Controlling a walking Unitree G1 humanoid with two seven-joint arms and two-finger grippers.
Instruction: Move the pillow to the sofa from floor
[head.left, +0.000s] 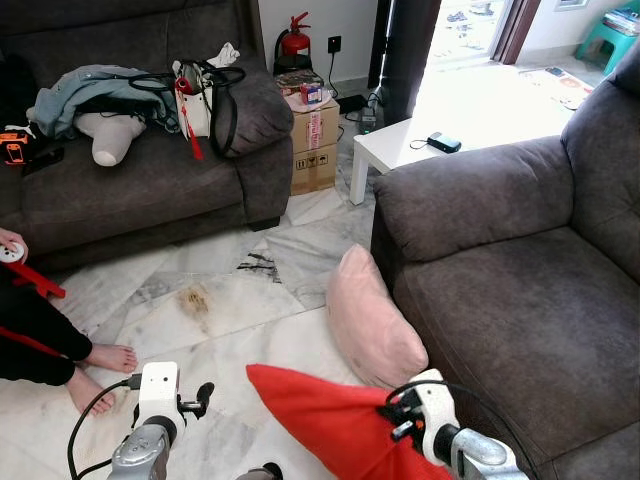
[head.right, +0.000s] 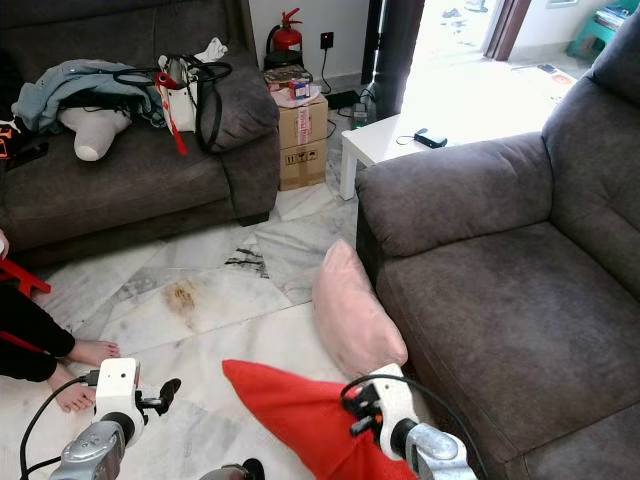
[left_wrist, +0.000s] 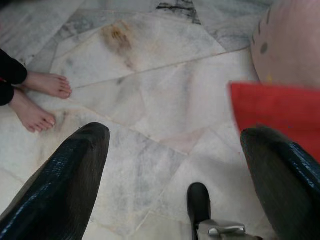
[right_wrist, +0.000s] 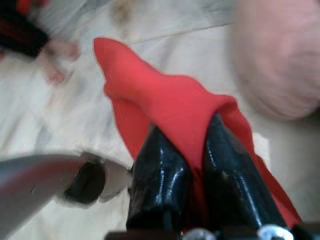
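Left eye view: a red pillow (head.left: 335, 425), smooth cloth drawn to a sharp corner, is lifted above the veined marble floor (head.left: 250, 330) just in front of the grey plush sofa (head.left: 520, 290). A rounded pink pillow (head.left: 372, 320) leans on edge against the sofa's front. The right gripper (head.left: 400, 418) meets the red pillow at its sofa-side edge; the left gripper (head.left: 200, 397) hangs over bare floor on the far side of the red pillow from the sofa. A person's bare feet (head.left: 100, 370) rest on the marble, well apart from the sofa.

Right eye view: the same layout, with a cardboard box (head.right: 302, 135) and a white low table (head.right: 385, 140) beyond the sofa's arm.

Left wrist view: the two glossy black fingers (left_wrist: 65, 185) stand wide apart with nothing between them, the red pillow's corner beside one.

Right wrist view: the fingers (right_wrist: 160, 180) are pinched together on a fold of red cloth, the pink pillow blurred beyond.
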